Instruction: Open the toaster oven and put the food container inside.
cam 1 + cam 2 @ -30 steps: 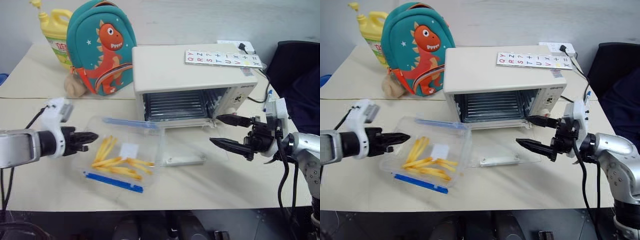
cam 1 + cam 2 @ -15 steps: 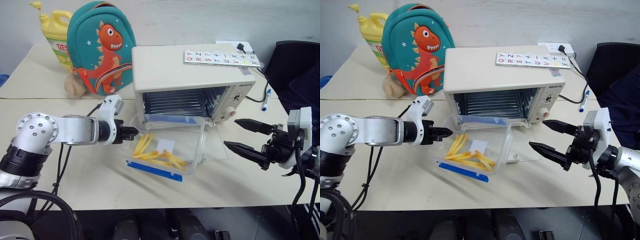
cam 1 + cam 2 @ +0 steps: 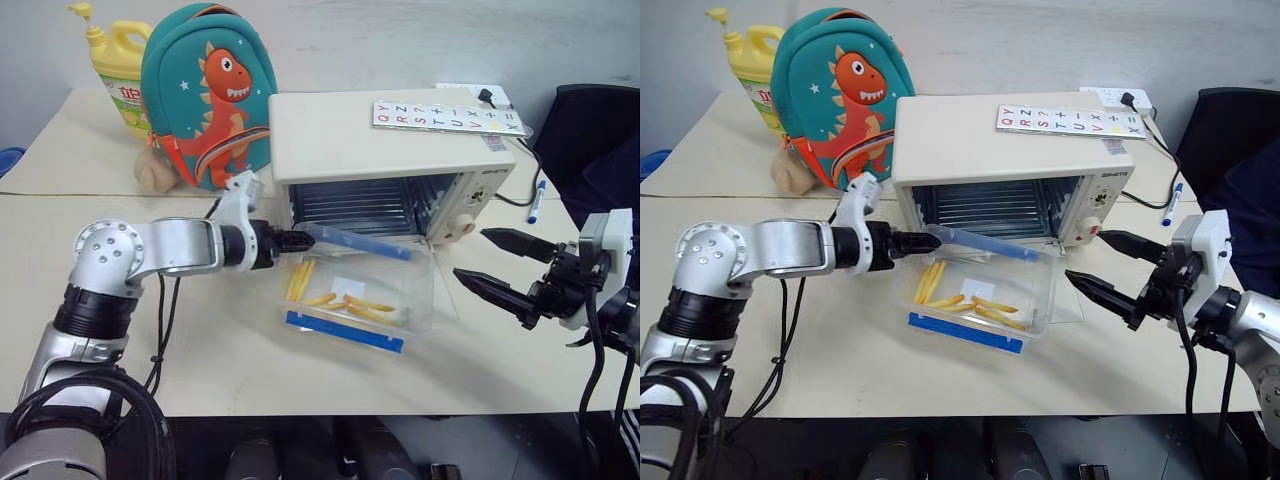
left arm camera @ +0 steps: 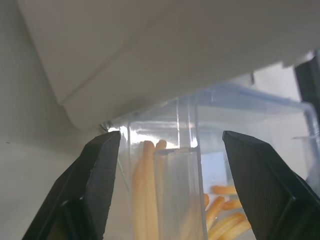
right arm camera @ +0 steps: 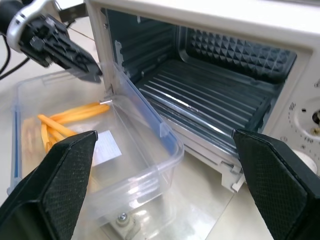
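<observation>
The cream toaster oven (image 3: pixel 370 130) stands at the middle of the table with its glass door (image 3: pixel 1068 300) folded down flat and its wire rack (image 5: pixel 200 100) showing. The clear food container (image 3: pixel 355 290), with blue clips and yellow sticks inside, rests on that door, its far edge at the oven's mouth. My left gripper (image 3: pixel 310 239) is at the container's far left corner. In the left wrist view its fingers (image 4: pixel 100 165) stand open on either side of that corner (image 4: pixel 170 145). My right gripper (image 3: pixel 470 253) hovers open just right of the container, holding nothing.
A teal dinosaur backpack (image 3: pixel 205 95), a yellow bottle (image 3: pixel 120 75) and a beige plush (image 3: pixel 155 175) stand left of the oven. A letter card (image 3: pixel 447 117) lies on the oven's top. A pen (image 3: pixel 537 205) and a power strip (image 3: pixel 480 95) lie at the right rear.
My left gripper, closed on the container's left rim, moved it rightward from the bare table onto the open door, up to the oven's mouth. Its fingers have now opened. The right gripper drew back slightly to the right.
</observation>
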Controlling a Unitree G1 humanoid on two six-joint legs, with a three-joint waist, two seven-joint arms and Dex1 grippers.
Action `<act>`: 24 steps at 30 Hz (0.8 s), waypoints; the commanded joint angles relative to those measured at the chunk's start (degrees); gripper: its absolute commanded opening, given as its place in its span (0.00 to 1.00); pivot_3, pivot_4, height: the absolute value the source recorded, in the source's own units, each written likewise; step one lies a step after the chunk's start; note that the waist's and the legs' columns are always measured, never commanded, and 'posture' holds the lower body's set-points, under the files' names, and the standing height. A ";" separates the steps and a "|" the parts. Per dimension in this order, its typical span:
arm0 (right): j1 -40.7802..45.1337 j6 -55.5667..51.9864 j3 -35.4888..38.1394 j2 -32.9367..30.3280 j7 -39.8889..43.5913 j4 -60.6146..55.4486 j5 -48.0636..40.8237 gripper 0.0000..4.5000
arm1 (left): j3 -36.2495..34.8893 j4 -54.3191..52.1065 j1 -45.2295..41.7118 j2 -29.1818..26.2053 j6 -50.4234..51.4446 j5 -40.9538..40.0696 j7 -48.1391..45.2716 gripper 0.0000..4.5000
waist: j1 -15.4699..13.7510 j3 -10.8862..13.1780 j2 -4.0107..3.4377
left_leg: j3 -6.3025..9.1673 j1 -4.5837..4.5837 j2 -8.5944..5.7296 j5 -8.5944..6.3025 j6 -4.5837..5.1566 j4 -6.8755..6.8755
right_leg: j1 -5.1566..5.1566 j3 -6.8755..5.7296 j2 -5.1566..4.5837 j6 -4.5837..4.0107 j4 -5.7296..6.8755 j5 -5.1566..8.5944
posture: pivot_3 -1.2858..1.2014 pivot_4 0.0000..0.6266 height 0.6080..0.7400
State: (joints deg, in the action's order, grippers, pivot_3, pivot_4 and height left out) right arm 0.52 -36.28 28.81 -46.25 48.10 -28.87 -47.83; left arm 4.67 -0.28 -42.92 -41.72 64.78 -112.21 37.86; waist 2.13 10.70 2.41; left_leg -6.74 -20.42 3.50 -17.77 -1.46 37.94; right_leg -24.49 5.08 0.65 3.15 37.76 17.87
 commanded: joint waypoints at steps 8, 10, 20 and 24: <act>0.23 -3.58 4.97 -3.52 1.16 -0.98 -7.08 0.87 | -17.83 -7.78 6.91 -6.23 -0.79 9.93 -38.10 0.74 | -0.37 0.00 -0.01 | -0.04 0.01 -0.05 0.00 -0.01 0.00 | 0.00 -0.03 0.01 -0.02 -0.01 0.01 | 0.52 0.24 1.00; -0.18 -5.64 6.70 -3.68 0.66 -1.91 -11.70 0.71 | -19.69 -6.72 8.37 -8.19 -0.34 14.96 -49.56 0.74 | -0.40 0.01 0.00 | -0.04 0.01 -0.06 -0.01 0.00 0.00 | 0.01 -0.02 0.00 -0.02 -0.03 0.01 | 0.52 0.24 1.00; -13.38 -9.21 3.84 -2.50 1.17 -15.42 -20.89 0.00 | -5.79 -14.73 14.30 -24.41 -12.88 50.46 -104.91 0.27 | -0.16 -0.01 -0.02 | -0.06 0.03 -0.06 -0.05 -0.04 -0.55 | -0.02 -0.06 -0.06 -0.07 -0.44 0.07 | 0.52 0.24 1.00; -17.13 -6.08 -6.35 -1.29 -0.16 -16.20 -9.28 0.00 | 3.26 -16.27 15.29 -25.92 -24.72 66.95 -114.16 0.01 | 0.01 -0.03 0.04 | -0.05 0.00 -0.04 -0.09 0.07 -0.66 | -0.01 -0.05 -0.08 -0.07 -0.60 0.06 | 0.52 0.24 1.00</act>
State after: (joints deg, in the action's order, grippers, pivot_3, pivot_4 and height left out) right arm -16.07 -44.23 25.17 -48.39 48.74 -44.51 -61.12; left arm 6.38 -15.26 -27.65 -67.03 44.46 -50.34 -73.21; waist 2.14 10.67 2.45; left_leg -6.78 -20.44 3.46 -17.86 -1.36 37.25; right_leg -24.50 5.04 0.57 3.08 37.11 17.93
